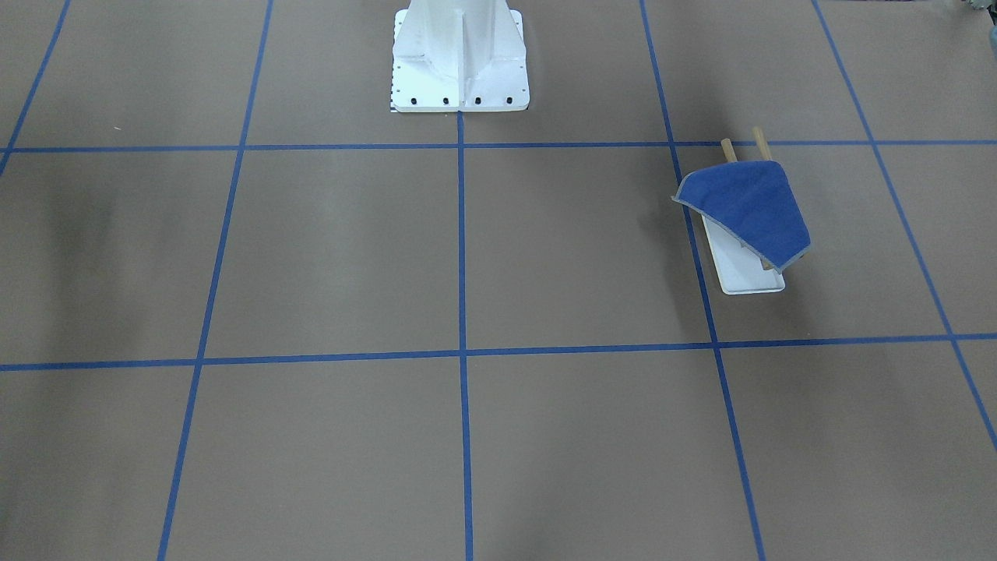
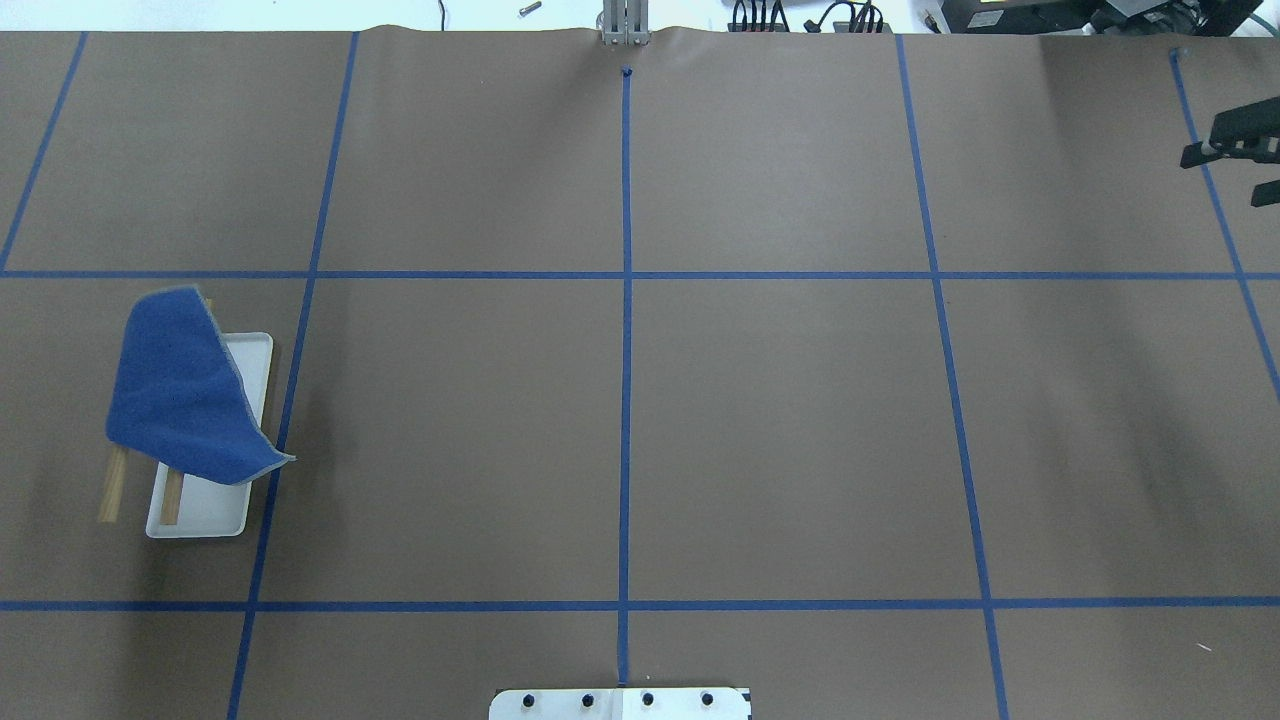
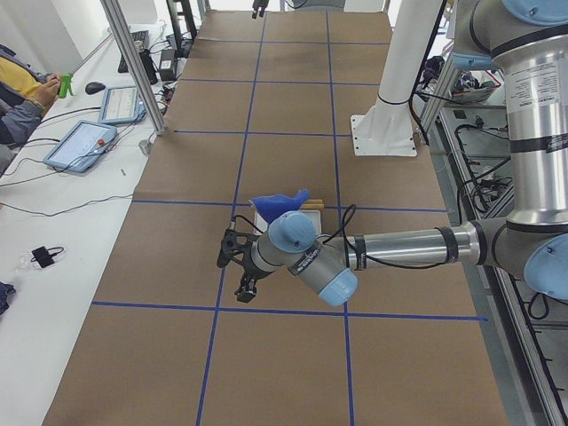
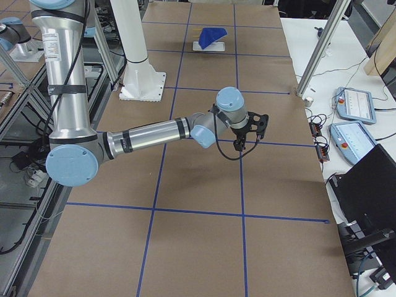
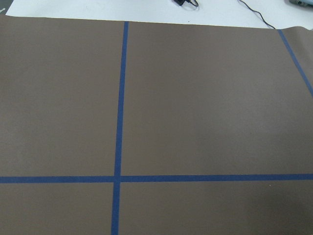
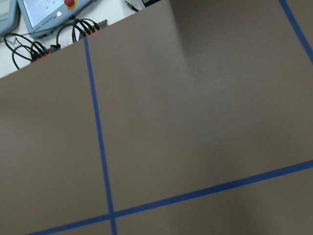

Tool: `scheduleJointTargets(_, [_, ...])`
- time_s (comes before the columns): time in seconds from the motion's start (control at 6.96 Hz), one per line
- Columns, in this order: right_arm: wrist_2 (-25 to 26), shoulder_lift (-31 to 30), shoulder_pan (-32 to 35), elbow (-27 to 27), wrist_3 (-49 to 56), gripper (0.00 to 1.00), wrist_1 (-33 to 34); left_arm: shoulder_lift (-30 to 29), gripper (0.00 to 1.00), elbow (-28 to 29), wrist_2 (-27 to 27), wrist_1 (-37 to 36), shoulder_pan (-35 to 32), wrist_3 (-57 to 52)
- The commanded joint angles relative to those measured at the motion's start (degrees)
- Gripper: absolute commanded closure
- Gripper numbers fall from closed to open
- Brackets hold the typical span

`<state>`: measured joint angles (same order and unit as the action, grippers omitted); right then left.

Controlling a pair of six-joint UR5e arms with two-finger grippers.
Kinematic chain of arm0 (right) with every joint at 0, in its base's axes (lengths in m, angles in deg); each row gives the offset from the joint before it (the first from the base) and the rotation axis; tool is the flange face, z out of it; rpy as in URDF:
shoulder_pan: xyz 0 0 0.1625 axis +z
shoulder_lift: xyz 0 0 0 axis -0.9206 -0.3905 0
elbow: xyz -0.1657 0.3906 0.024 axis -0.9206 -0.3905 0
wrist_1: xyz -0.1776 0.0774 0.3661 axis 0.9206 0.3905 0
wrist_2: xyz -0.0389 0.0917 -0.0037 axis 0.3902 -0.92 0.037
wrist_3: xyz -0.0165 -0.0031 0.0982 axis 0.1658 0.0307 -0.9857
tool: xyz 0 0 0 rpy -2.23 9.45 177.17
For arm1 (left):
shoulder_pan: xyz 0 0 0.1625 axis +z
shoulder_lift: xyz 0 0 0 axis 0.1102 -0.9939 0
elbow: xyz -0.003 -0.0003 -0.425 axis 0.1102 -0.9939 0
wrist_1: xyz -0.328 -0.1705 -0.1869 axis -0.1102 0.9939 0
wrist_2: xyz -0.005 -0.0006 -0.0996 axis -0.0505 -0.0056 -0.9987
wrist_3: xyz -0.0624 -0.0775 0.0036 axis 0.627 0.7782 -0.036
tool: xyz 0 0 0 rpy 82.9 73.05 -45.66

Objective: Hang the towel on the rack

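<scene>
The royal-blue towel (image 1: 748, 209) lies draped at a slant over the rack's two wooden rods (image 1: 761, 143), whose ends stick out past it. The towel also shows in the overhead view (image 2: 185, 390). The rack's white tray base (image 2: 215, 505) stands on the table's left side. My left gripper (image 3: 232, 268) hovers above the table on the operators' side of the rack, apart from it and holding nothing I can see; it is open. My right gripper (image 2: 1220, 175) is far right, open and empty, also in the right side view (image 4: 247, 133).
The large white bolted pedestal (image 1: 459, 62) stands at the robot's side, mid-table. Blue tape lines grid the brown table cover (image 2: 780, 430). Tablets (image 3: 84, 142) and cables lie beyond the operators' edge, with an aluminium post (image 4: 318, 49) there.
</scene>
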<state>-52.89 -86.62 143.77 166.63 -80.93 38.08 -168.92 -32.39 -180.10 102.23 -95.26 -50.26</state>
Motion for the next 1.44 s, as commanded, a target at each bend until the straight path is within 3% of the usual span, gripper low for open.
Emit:
scheduleJointTargets(0.0, [-0.45, -8.19, 2.95, -0.23, 23.98, 0.00, 0.77, -0.04, 0.02, -0.16, -1.62, -8.76, -1.59, -9.41])
scheduleJointTargets(0.29, [0.77, -8.67, 5.50, -2.16, 46.40, 0.00, 9.42, 0.14, 0.02, -0.16, -1.62, -18.13, -0.80, -19.31])
scheduleJointTargets(0.58, [1.05, -5.61, 6.73, -2.17, 61.14, 0.00, 24.17, -1.61, 0.01, -1.82, -1.88, -31.22, -1.24, -20.69])
scheduleJointTargets(0.86, [0.69, -0.43, 5.78, -1.73, 64.26, 0.00, 35.88, -2.77, 0.01, -6.81, -1.53, -42.58, -1.33, -20.69])
scheduleJointTargets(1.29, [1.48, 7.84, 4.10, -1.47, 68.49, 0.00, 50.66, -1.01, 0.01, -7.45, -1.96, -41.84, -1.33, -21.04])
